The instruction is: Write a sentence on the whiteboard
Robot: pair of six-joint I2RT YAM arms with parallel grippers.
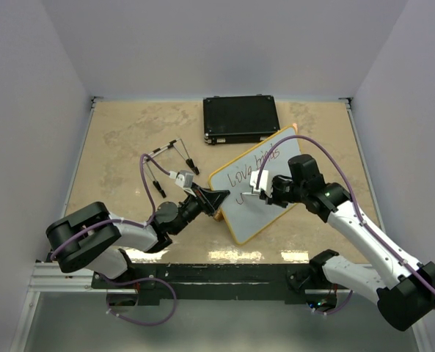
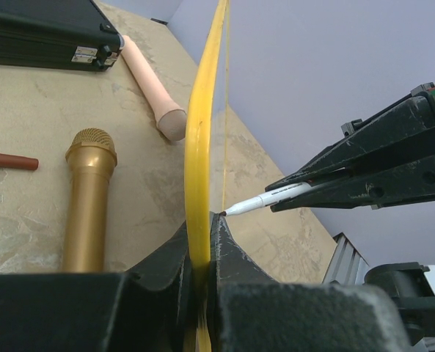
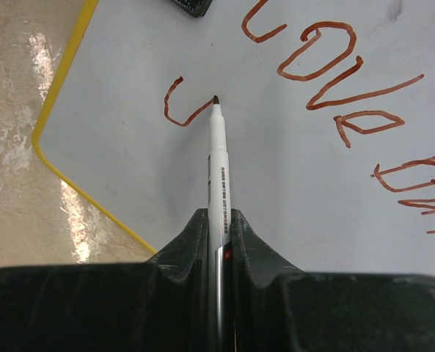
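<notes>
The whiteboard [image 1: 261, 213] sits edge-pinched in the left gripper [image 2: 202, 236]; the right gripper [image 3: 218, 217] clamps a pen [image 3: 218, 154], its tip on the board beyond the fingertips.

left hand [image 2: 201, 242] gripping whiteboard [image 2: 199, 125], marker [image 2: 270, 198] touching

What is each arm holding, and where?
Left gripper's fingers clamp the whiteboard by its yellow frame edge; right gripper's fingers pinch the marker by its rear barrel.
</notes>
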